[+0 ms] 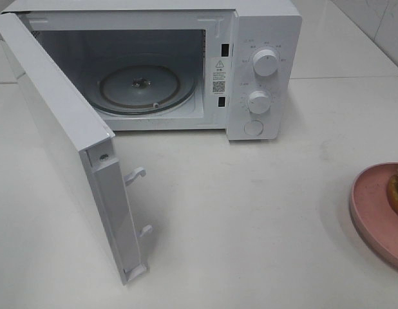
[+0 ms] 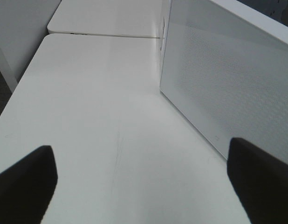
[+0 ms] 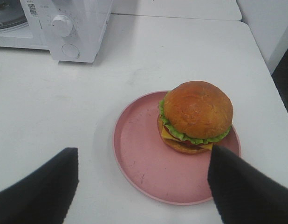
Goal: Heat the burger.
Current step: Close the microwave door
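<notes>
Burger: the tall burger (image 3: 196, 116) with glossy golden-brown domed bun, frilly green lettuce and yellow cheese sits on the round pink plate (image 3: 144, 163), toward the plate's far-right side.
Plate: on the white worktop (image 1: 250, 212), well to the right of the white box-shaped microwave (image 1: 263, 71), partly cut off in the high view.
Handling: probably light, soft and stacked; layers may slide if squeezed. Judged safer to grip the plate's rim.
Right pincer (image 3: 141, 186): released, jaws part open, hovering just before the plate.
Left pincer (image 2: 141, 184): released, empty, beside the microwave's hinged white door (image 1: 64, 141).
Room: door swung wide, glass turntable (image 1: 140, 87) bare; clear worktop between plate and microwave.
</notes>
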{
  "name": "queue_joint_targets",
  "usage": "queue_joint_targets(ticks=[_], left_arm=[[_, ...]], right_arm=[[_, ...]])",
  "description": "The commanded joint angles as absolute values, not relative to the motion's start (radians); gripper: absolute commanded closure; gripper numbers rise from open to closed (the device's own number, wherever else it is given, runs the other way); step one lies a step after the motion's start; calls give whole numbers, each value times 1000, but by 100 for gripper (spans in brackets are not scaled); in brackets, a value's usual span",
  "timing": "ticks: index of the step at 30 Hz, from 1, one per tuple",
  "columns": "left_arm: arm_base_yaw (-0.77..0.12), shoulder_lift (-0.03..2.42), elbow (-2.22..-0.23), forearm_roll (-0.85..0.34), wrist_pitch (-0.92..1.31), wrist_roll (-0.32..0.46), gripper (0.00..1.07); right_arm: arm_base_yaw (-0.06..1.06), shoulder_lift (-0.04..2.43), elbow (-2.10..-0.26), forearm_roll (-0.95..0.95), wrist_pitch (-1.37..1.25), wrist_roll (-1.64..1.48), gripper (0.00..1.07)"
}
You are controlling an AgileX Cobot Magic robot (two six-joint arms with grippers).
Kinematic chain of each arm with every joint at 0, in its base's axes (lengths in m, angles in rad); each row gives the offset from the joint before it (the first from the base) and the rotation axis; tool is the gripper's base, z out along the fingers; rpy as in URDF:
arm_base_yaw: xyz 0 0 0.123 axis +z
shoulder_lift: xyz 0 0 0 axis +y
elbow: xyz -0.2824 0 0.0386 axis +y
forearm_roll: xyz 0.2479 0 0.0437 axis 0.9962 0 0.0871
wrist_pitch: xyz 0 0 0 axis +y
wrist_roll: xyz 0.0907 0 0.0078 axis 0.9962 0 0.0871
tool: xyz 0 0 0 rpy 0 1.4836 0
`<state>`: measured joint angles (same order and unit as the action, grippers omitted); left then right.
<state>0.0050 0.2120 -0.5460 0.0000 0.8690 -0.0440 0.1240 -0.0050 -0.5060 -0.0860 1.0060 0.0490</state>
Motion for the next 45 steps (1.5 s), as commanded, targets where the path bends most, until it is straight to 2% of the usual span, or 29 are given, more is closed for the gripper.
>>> queue_joint_targets(ticks=[1,2,3,4,5,6,7,8,14,18,21,23,25,26,29,31,37,39,42,44,45], left_arm=[[5,244,-552,0,810,-49,28],[5,276,-552,0,788,-49,45],[5,276,-552,0,788,-49,45],[5,306,-552,0,771,-49,67],[5,318,-552,0,763,-49,79],[5,318,-552,0,763,-49,79],[5,348,-552,0,747,-49,99],[5,366,-550,0,735,-48,107],[5,463,-521,0,602,-17,107],[5,535,-455,0,418,24,107],[5,556,-423,0,334,28,107],[5,592,-350,0,136,30,107],[5,600,-330,0,95,30,107],[5,627,-292,0,0,30,107],[5,642,-278,6,-41,30,107],[5,710,-228,7,-228,30,107],[5,833,-215,60,-400,30,107],[5,928,-215,113,-486,18,107],[5,963,-215,131,-515,8,107],[5,1089,-215,196,-625,-63,107],[5,1089,-215,196,-625,-63,107]], right_arm=[[117,-35,-501,-85,994,38,32],[117,-35,-501,-85,994,38,32],[117,-35,-501,-85,994,38,32],[117,-35,-501,-85,994,38,32],[117,-35,-501,-85,994,38,32],[117,-35,-501,-85,994,38,32],[117,-35,-501,-85,994,38,32],[117,-35,-501,-85,994,38,32],[117,-35,-501,-85,994,38,32],[117,-35,-501,-85,994,38,32],[117,-35,-501,-85,994,38,32],[117,-35,-501,-85,994,38,32],[117,-35,-501,-85,994,38,32],[117,-35,-501,-85,994,38,32],[117,-35,-501,-85,994,38,32],[117,-35,-501,-85,994,38,32],[117,-35,-501,-85,994,38,32],[117,-35,-501,-85,994,38,32],[117,-35,-501,-85,994,38,32],[117,-35,-501,-85,994,38,32],[117,-35,-501,-85,994,38,32]])
